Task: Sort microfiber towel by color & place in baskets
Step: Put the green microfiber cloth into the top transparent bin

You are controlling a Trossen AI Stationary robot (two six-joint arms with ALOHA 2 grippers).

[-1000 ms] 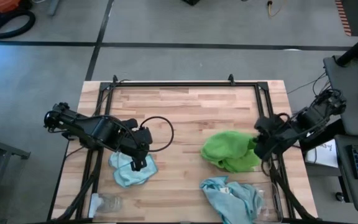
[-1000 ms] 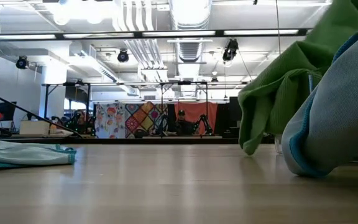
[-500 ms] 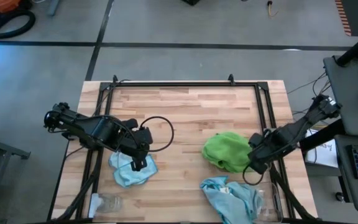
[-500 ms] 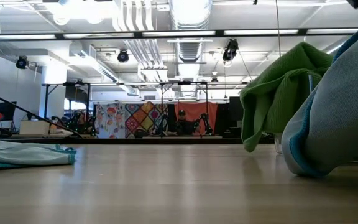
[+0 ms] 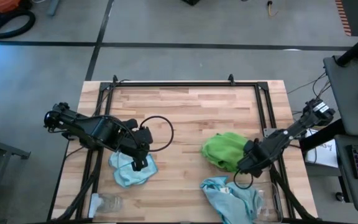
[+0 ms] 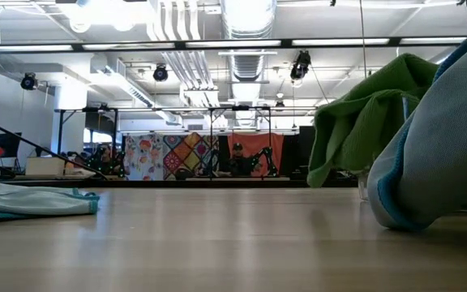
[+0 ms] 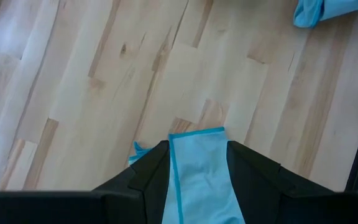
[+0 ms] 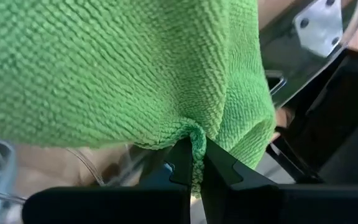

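**Pinching green towel at right; left fingers open high above blue towel**

Holding a fold of the green towel, the right gripper sits at the towel's right-hand, near edge, over the right half of the table. In the right wrist view its fingertips are closed tight on a gathered pleat of green cloth, which fills most of that view and bulges away from the fingers. From table height the green towel hangs bunched, its lowest corner looking just above the wood; contact with the table cannot be told.

Just nearer the table's front edge than the right gripper lies a crumpled blue heap, partly inside a clear basket at the front right corner. In the low view this blue cloth looms close on the right.

Left gripper is over the left half of the table, well above a second blue towel. Its fingers stand apart, with a strip of the towel visible below, between them; the cloth lies flat and no pinch shows. The low view shows this towel flat on the wood.

A clear basket stands near the front left corner, just in front of that towel.
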